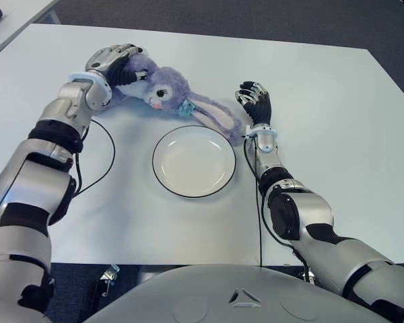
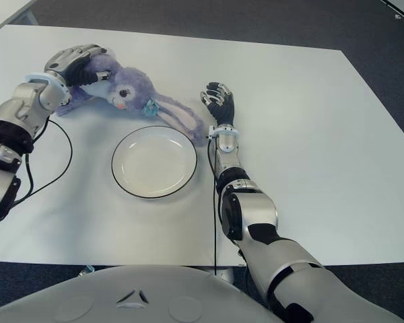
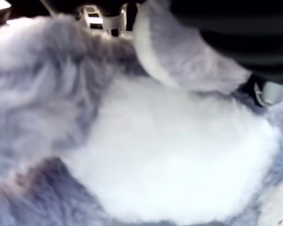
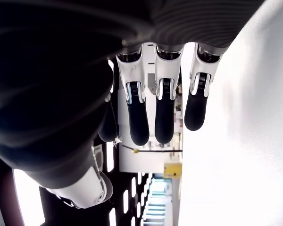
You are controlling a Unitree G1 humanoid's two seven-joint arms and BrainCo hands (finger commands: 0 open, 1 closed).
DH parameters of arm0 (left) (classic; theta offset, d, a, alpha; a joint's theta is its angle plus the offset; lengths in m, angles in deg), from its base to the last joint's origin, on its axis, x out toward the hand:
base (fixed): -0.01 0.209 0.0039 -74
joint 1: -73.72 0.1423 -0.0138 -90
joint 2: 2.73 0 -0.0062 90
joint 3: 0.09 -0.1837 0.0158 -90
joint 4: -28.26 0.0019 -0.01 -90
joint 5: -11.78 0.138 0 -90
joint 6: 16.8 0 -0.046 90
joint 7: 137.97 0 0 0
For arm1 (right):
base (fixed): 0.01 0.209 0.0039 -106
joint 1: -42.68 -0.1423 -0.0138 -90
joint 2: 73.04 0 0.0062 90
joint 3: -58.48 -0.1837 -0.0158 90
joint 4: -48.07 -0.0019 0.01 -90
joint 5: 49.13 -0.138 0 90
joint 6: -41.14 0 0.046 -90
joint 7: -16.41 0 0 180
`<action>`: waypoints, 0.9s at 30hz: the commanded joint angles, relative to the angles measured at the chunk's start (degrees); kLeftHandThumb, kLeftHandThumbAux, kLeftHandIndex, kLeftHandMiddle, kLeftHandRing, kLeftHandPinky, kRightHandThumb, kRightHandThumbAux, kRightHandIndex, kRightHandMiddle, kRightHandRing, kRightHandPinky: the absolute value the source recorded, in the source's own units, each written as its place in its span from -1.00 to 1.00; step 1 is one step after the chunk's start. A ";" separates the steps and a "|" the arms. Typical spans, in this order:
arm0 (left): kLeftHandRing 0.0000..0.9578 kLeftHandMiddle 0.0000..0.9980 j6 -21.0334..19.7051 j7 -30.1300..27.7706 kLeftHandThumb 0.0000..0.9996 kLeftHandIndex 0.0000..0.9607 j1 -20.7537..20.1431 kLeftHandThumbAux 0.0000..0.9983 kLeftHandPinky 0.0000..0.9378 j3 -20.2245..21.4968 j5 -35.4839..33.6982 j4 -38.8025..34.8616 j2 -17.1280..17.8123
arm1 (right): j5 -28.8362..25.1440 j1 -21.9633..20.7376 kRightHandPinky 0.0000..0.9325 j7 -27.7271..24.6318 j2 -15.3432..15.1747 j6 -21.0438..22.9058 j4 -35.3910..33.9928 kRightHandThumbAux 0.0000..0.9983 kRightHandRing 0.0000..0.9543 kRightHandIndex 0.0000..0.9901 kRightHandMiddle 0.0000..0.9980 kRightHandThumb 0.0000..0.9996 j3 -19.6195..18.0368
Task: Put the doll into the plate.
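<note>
The doll (image 1: 163, 86), a purple plush rabbit with a white face, lies on the white table (image 1: 323, 134) behind the plate, its long ears (image 1: 215, 116) stretching to the right. My left hand (image 1: 114, 60) is at the doll's body on the far left, fingers curled over it; purple and white fur (image 3: 170, 155) fills the left wrist view. The white plate (image 1: 194, 161) with a dark rim sits empty in the middle of the table. My right hand (image 1: 254, 99) shows just right of the ear tips, its fingers (image 4: 164, 113) relaxed and holding nothing.
A black cable (image 1: 108, 155) loops on the table left of the plate. Another cable (image 1: 259, 222) runs along my right forearm to the front edge. A second table corner (image 1: 13, 20) shows at the far left, with dark floor beyond.
</note>
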 commanded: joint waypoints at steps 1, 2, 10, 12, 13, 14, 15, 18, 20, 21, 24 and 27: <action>-0.77 -0.81 -1.34 -2.13 -0.14 -0.83 -0.96 -0.46 -0.77 -2.98 2.68 5.09 -3.52 | 0.61 13.10 -0.49 0.43 1.71 2.72 7.12 0.67 -0.41 -0.41 -0.38 -0.16 0.33; -0.77 -0.80 -1.38 -2.13 -0.14 -0.82 -1.10 -0.46 -0.77 -3.14 2.72 5.27 -3.67 | 0.58 13.11 -0.49 0.41 1.73 2.72 7.11 0.67 -0.42 -0.41 -0.38 -0.16 0.31; -0.73 -0.75 -0.51 -2.57 -0.12 -0.76 -1.70 -0.47 -0.69 -4.15 3.02 5.55 -4.72 | 0.47 13.10 -0.47 0.55 1.78 2.90 7.10 0.68 -0.43 -0.41 -0.39 -0.08 0.20; -0.72 -0.74 -0.15 -2.49 -0.12 -0.75 -1.73 -0.47 -0.68 -4.30 3.07 5.65 -4.83 | 0.44 13.09 -0.48 0.56 1.79 2.99 7.10 0.68 -0.43 -0.42 -0.39 -0.06 0.17; -0.72 -0.74 -0.04 -2.40 -0.12 -0.74 -1.73 -0.47 -0.68 -4.41 3.10 5.64 -4.96 | 0.42 13.08 -0.48 0.58 1.82 3.01 7.10 0.68 -0.43 -0.42 -0.39 -0.06 0.16; -0.71 -0.73 0.05 -2.33 -0.11 -0.73 -1.75 -0.46 -0.67 -4.50 3.11 5.66 -5.05 | 0.41 13.08 -0.46 0.60 1.84 3.02 7.10 0.67 -0.43 -0.42 -0.40 -0.06 0.15; -0.70 -0.72 0.04 -2.27 -0.10 -0.72 -1.79 -0.46 -0.67 -4.62 3.14 5.65 -5.24 | 0.42 13.08 -0.45 0.65 1.86 3.02 7.10 0.67 -0.43 -0.42 -0.40 -0.04 0.16; -0.66 -0.68 -0.16 -2.09 -0.07 -0.66 -1.99 -0.44 -0.62 -4.99 3.20 5.69 -5.72 | 0.43 13.07 -0.43 0.75 1.87 3.08 7.11 0.66 -0.42 -0.42 -0.39 -0.03 0.17; -0.63 -0.64 -0.62 -1.89 -0.04 -0.64 -2.23 -0.42 -0.56 -5.20 3.26 5.61 -6.20 | 0.41 13.06 -0.44 0.79 1.89 3.16 7.11 0.66 -0.42 -0.42 -0.39 -0.02 0.15; -0.58 -0.60 -0.79 -1.83 0.00 -0.61 -2.31 -0.40 -0.50 -5.27 3.26 5.58 -6.35 | 0.40 13.06 -0.45 0.80 1.90 3.17 7.11 0.66 -0.41 -0.42 -0.38 0.00 0.15; -0.51 -0.53 -1.61 -1.64 0.06 -0.56 -2.55 -0.37 -0.40 -5.44 3.21 5.49 -6.93 | 0.36 13.04 -0.46 0.80 1.93 3.21 7.11 0.67 -0.40 -0.41 -0.37 0.01 0.13; -0.40 -0.43 -2.43 -0.80 0.15 -0.48 -2.63 -0.34 -0.29 -5.50 3.17 5.59 -7.69 | 0.34 13.01 -0.45 0.74 1.93 3.37 7.11 0.66 -0.40 -0.41 -0.37 0.02 0.14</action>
